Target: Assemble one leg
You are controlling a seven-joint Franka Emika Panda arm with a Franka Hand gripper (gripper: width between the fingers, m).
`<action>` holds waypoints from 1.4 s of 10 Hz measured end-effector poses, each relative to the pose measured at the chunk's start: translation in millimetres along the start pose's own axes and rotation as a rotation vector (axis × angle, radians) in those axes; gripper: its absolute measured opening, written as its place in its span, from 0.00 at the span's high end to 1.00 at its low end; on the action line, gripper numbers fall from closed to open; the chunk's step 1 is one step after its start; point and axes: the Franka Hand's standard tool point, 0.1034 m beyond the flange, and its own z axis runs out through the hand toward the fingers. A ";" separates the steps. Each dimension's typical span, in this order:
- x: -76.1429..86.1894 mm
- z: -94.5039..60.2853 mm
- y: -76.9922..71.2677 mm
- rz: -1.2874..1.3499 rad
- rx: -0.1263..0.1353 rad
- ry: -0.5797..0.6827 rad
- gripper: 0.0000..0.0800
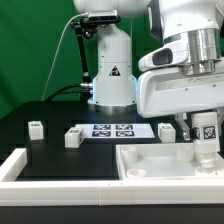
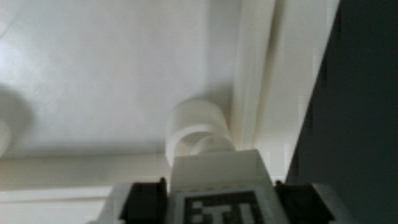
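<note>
Leg (image 1: 203,152) held upright in closed gripper (image 1: 206,132), lower end at corner of tray-like part (image 1: 140,165), exterior view's right. Step: seating leg, seemingly. Next move likely needs steady vertical alignment, downward push, then twisting home

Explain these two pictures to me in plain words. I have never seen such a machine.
The white robot arm ends in two fingers that grip things. One picture comes from a camera off the arm; the other from a camera on its wrist, looking down past the fingers. They hold the leg, a small white plastic post with a black-and-white tag, upright at a corner of the large flat white tray-like part with raised rims. On the black table also lie the thin white marker board and three small white blocks.
</note>
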 end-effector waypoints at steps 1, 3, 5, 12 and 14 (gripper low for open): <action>-0.3 0.2 -0.2 0.004 0.000 -0.002 0.64; -1.6 1.7 -0.2 0.012 0.000 -0.006 0.64; 0.3 3.4 2.2 0.011 -0.003 0.005 0.64; -8.2 9.0 3.5 0.038 0.015 -0.134 0.64; -6.7 11.5 2.2 0.035 0.012 -0.115 0.64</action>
